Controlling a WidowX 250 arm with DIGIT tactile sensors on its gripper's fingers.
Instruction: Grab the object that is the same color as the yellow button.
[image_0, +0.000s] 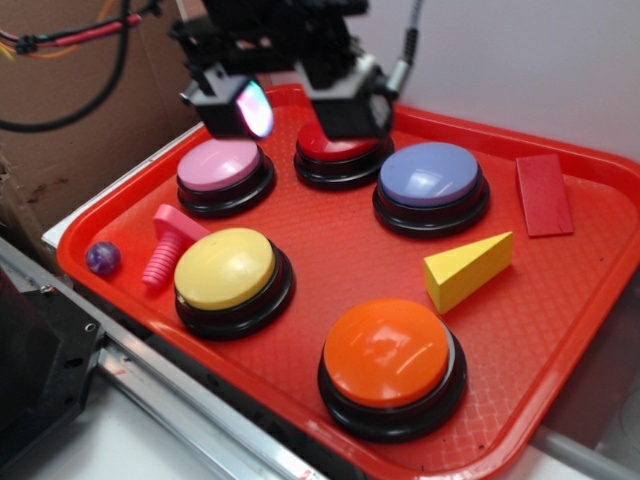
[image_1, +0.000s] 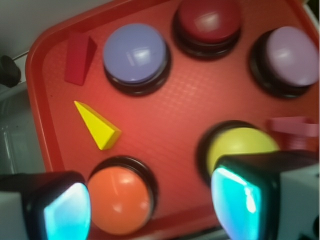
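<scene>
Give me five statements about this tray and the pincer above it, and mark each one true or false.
1. The yellow wedge lies between the purple button and the orange button. True.
2. The pincer is shut on the wedge. False: it is open and empty, up over the far buttons.
3. The yellow button sits beside a pink bolt. True.
4. The wedge rests on top of the orange button. False: it lies on the tray, apart from it.
5. A small purple ball sits in the tray's corner near the bolt. True.
</scene>
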